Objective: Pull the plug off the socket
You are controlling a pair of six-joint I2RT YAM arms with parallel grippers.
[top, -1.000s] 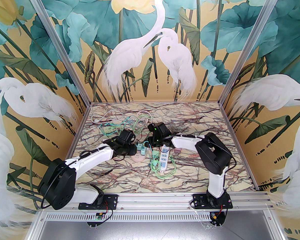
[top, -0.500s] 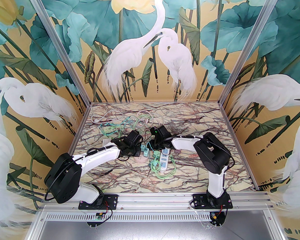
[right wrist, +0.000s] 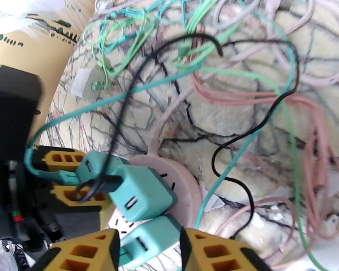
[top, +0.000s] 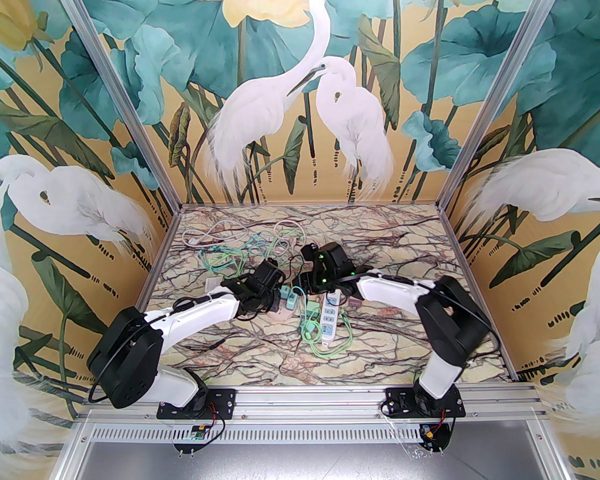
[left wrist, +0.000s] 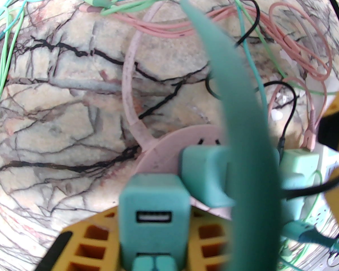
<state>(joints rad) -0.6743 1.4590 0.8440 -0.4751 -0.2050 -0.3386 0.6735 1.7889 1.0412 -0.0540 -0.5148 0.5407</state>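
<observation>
Matt teal plastic plug [left wrist: 154,207], smooth pink plastic socket [left wrist: 163,158], marble-veined tabletop [top: 260,363].

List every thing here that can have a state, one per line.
left gripper, shut on held charger
held charger, teal cable plugged in, second port empty
right gripper, jaws either side of near charger, grip unclear
middle charger, plugged into pink socket, black cable attached

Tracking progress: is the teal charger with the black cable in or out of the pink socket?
In: charger sits flush against the pink socket.
</observation>
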